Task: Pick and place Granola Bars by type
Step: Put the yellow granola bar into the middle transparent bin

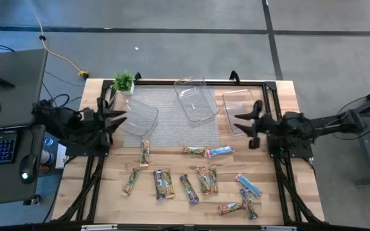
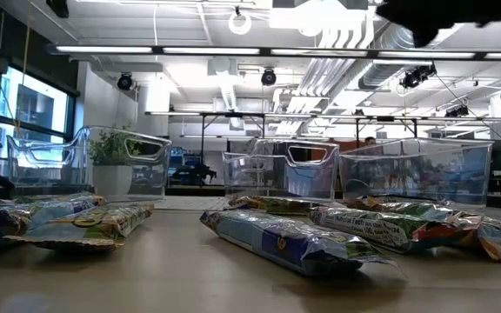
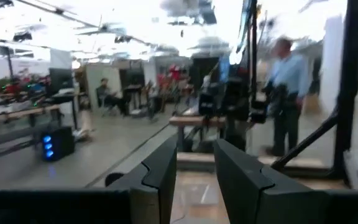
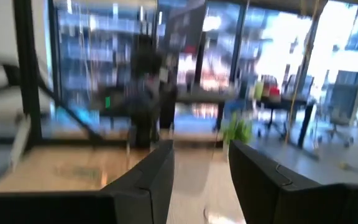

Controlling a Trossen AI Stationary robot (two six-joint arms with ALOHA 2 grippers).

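Observation:
About a dozen wrapped granola bars lie flat on the near half of the wooden table. Among them are a green/tan one (image 1: 144, 153), a purple one (image 1: 162, 184) and a light blue one (image 1: 248, 185). The low view shows them close up, with a dark blue bar (image 2: 298, 239) in front. My left gripper (image 1: 118, 119) hovers open at the table's left side, over the left clear tub (image 1: 139, 119). My right gripper (image 1: 247, 123) hovers open at the right side, over the right tub (image 1: 238, 109). Both wrist views look level into the room past open fingers; the left gripper (image 3: 195, 180) and right gripper (image 4: 201, 180) hold nothing.
Three clear plastic tubs stand on or beside a grey mat (image 1: 172, 122) on the far half; the middle tub (image 1: 196, 99) sits askew. A small potted plant (image 1: 124, 81) stands at the far left corner. A person (image 3: 289, 87) stands in the room beyond the table.

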